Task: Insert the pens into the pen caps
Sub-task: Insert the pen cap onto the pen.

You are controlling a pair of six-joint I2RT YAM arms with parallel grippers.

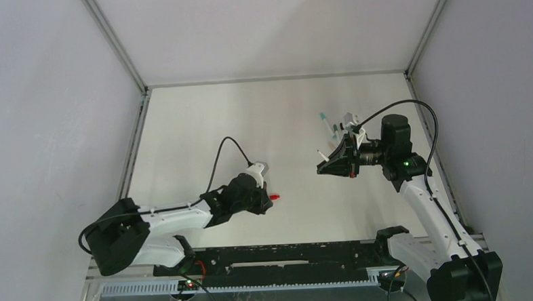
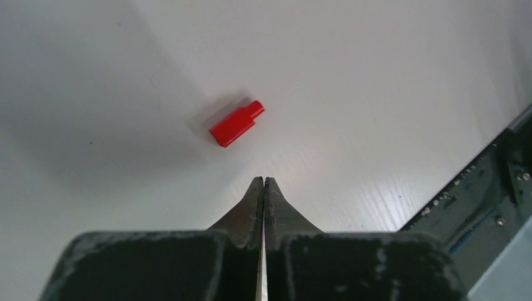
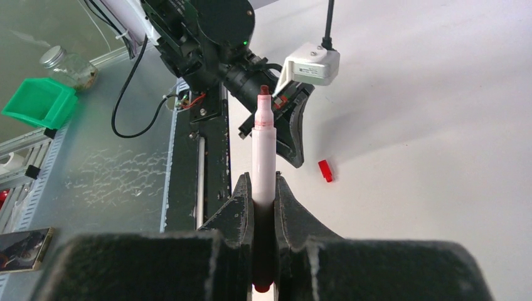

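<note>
From above, you see the left gripper (image 1: 267, 199) reaching out over the white table (image 1: 201, 126), with the red cap (image 1: 276, 198) showing just past its tip. The right gripper (image 1: 327, 165) faces it from the right, well apart. A pen (image 1: 323, 155) shows there as a short white end sticking out of the black fingers. Behind that gripper, towards the far right of the table, lie some loose pens (image 1: 326, 125). They are small, but you can make out teal on them.

In the left wrist view, the left gripper (image 2: 264, 182) is clenched: its two fingers meet edge to edge with nothing between them. The red cap (image 2: 236, 123) lies on its side on the table (image 2: 376, 75), ahead of the fingertips and slightly left, apart from them and untouched. A dark rail (image 2: 495, 182) runs along the right edge.

In the right wrist view, the right gripper (image 3: 264, 182) grasps the pen (image 3: 264, 147) by the lower part of its white barrel. The pen stands straight up between the fingers, with its uncapped dark red tip pointing away from the camera. Beyond it you see the left gripper (image 3: 295, 141) angled down to the table, and the red cap (image 3: 325, 170) lying just to its right, not held. Off the table on the left are a green bin (image 3: 37, 103) and a glass jar (image 3: 66, 63).
</note>
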